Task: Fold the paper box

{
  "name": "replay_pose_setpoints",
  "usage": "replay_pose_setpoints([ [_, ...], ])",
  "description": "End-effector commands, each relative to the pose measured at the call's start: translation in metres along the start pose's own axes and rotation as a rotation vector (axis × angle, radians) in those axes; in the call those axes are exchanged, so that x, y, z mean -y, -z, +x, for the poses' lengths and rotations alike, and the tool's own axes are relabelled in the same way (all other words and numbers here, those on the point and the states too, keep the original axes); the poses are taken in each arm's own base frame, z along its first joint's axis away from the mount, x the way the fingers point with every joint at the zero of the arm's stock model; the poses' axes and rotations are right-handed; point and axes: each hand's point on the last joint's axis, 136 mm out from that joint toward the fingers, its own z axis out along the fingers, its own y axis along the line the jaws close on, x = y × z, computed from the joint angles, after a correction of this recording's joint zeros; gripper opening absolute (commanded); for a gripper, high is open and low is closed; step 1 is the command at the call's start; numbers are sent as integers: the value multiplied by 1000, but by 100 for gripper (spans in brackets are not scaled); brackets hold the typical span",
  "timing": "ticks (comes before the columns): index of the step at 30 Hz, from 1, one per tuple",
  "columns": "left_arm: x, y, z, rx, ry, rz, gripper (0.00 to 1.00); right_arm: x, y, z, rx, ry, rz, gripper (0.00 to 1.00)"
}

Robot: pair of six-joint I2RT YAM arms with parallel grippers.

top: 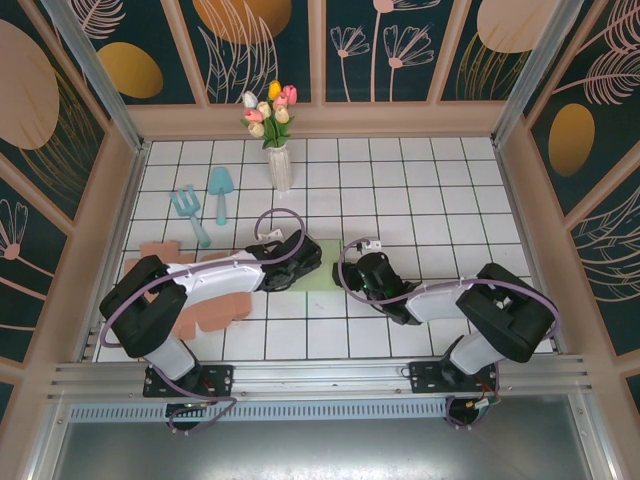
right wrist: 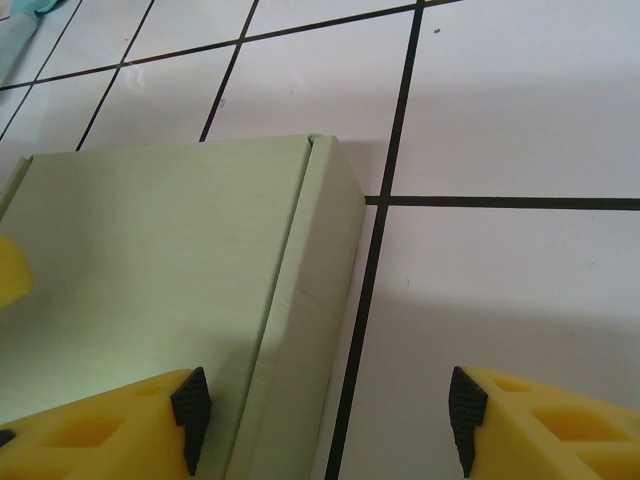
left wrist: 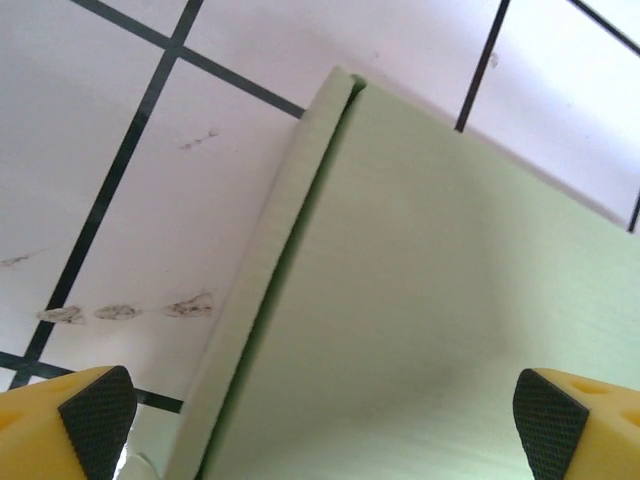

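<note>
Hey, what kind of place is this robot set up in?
Likely a garden-themed lab test booth: painted floral wall panels, a vase of tulips, and an aluminium rail along the near edge.

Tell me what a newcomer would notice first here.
The pale green box sits mid-table with both arms bent in over it; the left gripper and right gripper hang open above its edges. Next, the vase of tulips near the back edge and salmon cardboard pieces under the left arm.
</note>
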Motion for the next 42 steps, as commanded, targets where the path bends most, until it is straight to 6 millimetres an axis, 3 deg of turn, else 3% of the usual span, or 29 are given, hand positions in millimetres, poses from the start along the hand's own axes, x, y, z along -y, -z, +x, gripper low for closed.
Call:
replay_pose_setpoints([
  [1, 11, 8, -8, 13, 47, 26, 98, 19, -3, 28, -94, 41, 53, 67],
  [13, 1, -10, 17, -96, 60, -25, 98, 21, -3, 31, -102, 39, 58, 67],
  [42, -27, -20, 17, -67, 56, -78, 93, 17, 1, 28, -97, 35, 41, 67],
])
